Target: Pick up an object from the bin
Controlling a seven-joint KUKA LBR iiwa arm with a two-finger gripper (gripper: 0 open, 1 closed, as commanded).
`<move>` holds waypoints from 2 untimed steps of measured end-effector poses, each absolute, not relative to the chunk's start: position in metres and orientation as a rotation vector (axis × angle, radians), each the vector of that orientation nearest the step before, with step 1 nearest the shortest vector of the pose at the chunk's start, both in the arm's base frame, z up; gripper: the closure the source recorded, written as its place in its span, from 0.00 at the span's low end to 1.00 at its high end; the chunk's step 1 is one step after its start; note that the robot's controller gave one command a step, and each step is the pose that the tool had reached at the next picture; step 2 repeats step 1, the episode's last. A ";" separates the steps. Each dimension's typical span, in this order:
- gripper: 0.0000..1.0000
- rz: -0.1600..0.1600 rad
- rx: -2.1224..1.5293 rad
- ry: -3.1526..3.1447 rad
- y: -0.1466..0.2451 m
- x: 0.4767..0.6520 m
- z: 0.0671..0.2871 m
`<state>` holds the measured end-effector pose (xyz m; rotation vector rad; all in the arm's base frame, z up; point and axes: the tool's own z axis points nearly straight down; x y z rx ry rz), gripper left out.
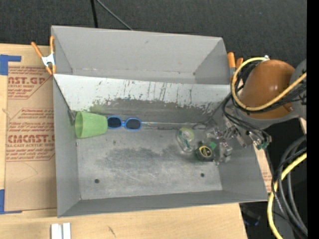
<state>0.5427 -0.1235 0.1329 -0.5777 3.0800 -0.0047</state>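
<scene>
Down at three o'clock in the grey metal bin (139,178), the gripper (222,147) sat just beside a small dark round yellow-marked object (204,152). Its grip, open or closed, could not be told.

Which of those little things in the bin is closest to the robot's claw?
The small dark round thing with yellow markings, right beside the gripper. The clear thing lies further left; the green cup and blue glasses lie far left.
</scene>
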 end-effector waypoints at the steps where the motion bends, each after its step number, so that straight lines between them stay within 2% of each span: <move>1: 1.00 -0.005 -0.606 3.073 -0.109 0.537 0.238; 2: 1.00 -0.005 -0.606 3.073 -0.109 0.537 0.238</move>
